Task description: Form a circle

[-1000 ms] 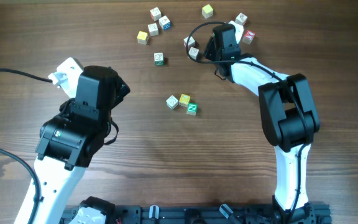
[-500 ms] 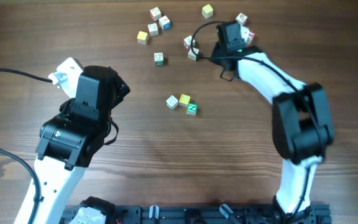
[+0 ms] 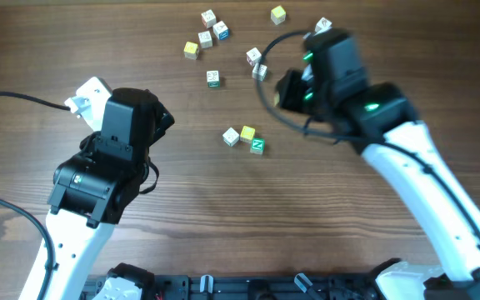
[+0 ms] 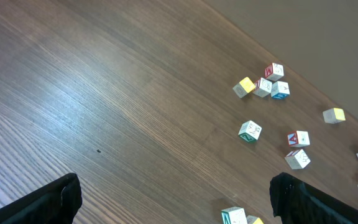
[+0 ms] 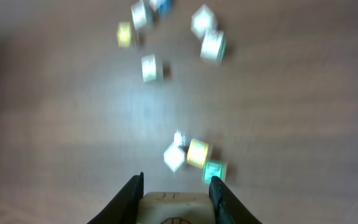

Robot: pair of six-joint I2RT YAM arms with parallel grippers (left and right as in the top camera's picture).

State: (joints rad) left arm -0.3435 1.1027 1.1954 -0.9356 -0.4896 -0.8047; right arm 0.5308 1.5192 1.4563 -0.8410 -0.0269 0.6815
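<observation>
The wooden table (image 3: 182, 192) carries loose letter cubes toward its far edge: a red-marked cube (image 3: 208, 17), a blue-marked cube (image 3: 221, 31) and a white cube (image 3: 205, 37) clustered, a yellow cube (image 3: 191, 50) just beside them, a green-marked cube (image 3: 213, 78) apart, two white cubes (image 3: 254, 56) close together, and a second yellow cube (image 3: 278, 13) nearest that edge

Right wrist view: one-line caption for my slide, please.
Right claw holds a pale wooden cube short of the white-yellow-green cluster, with loose cubes scattered beyond.
</observation>
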